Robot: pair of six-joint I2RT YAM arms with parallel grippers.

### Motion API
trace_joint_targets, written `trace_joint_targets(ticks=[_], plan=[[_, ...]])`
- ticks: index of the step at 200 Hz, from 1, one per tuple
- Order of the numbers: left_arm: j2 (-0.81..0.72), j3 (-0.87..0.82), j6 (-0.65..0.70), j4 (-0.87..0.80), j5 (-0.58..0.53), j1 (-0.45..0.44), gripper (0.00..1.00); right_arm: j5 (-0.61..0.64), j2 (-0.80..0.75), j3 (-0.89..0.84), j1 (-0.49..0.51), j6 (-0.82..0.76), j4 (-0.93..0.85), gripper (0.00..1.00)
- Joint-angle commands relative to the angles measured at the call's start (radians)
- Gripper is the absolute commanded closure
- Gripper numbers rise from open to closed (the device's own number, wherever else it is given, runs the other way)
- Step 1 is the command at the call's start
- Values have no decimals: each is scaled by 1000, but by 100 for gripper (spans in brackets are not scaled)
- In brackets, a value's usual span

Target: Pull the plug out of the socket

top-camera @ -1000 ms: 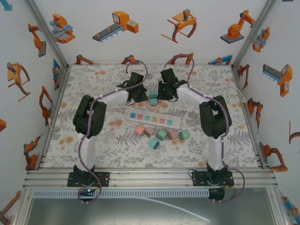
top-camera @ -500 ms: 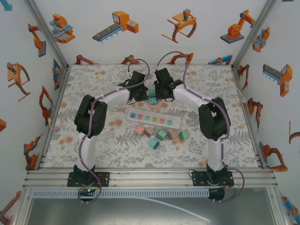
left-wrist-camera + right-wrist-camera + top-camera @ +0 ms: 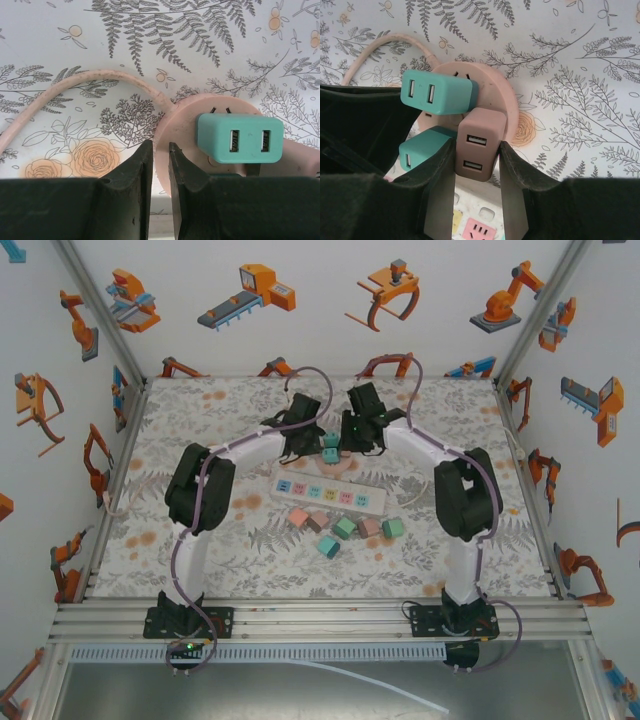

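The right gripper (image 3: 477, 167) is closed on the brown plug (image 3: 479, 137), with 1 finger flat on each side, a grip suited to drawing it straight out. That plug sits in the round pink socket (image 3: 492, 87), at the far middle of the table (image 3: 200, 530), beside 2 teal plugs (image 3: 437, 95). The left gripper (image 3: 160, 155), jaws almost together and empty, sits right at the socket's rim, probably to brace it against the pull.

white walls (image 3: 320, 340) with robot pictures (image 3: 250, 295), floral tabletop (image 3: 280, 562).
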Motion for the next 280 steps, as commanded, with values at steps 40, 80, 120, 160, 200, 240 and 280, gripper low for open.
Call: trace_joint_targets(ticks=[40,80,120,160,200,240,280], plan=[[-6,-258,-16,119,164,68,61,-45,-86,-25,23,-60,100,100],[-102,-282,-15,231,357,80,52,-104,-28,-44,23,-103,111,100],[-60,-299,-94,349,490,71,48,-112,-25,-53,26,-99,114,100],[-14,-260,-100,293,504,64,40,-142,-14,-41,29,-98,116,100],[19,-245,-92,229,545,60,38,-201,12,-33,41,-87,146,100],[66,-215,-36,62,529,54,45,-257,-1,-17,45,-64,177,100],[83,-202,45,-104,363,41,48,-242,-62,33,47,-72,143,100]])
